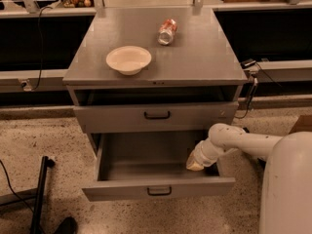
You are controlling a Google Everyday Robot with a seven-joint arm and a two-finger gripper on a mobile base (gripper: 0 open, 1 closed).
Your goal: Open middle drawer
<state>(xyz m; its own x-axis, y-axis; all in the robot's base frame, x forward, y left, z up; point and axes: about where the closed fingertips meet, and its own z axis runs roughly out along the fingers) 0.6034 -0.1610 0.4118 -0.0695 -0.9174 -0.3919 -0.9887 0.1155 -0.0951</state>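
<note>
Camera view looks down on a grey metal cabinet [204, 62] in the centre of the frame, standing on a speckled floor [39, 135]. The middle drawer [146, 162], a low flat front with a small black loop handle [159, 190], stands pulled well out toward the bottom of the frame, so its wide shallow grey tray lies open to view and looks empty. Judging from this, the opening asked for is largely or wholly done. From the lower right a white arm [243, 143] reaches in over the drawer's right side. Its gripper [195, 163] hangs inside the tray in the right front part, close to the right wall and well away from the handle. Whether the gripper is apart or together cannot be told. Being inside the tray and not at the handle, it seems to be holding nothing, and it may be there only because the arm is near the drawer's edge. Above the open drawer sits a taller-fronted drawer [117, 118] with a bigger black handle [157, 115], pushed in, and over that runs a dark open slot. On the cabinet's top a pale shallow bowl [128, 59] rests left of centre, and a red and white can [167, 31] lies on its side further back, apart from the bowl. Neither is involved in the task. A black pole [39, 194] leans at lower left of the frame.
</note>
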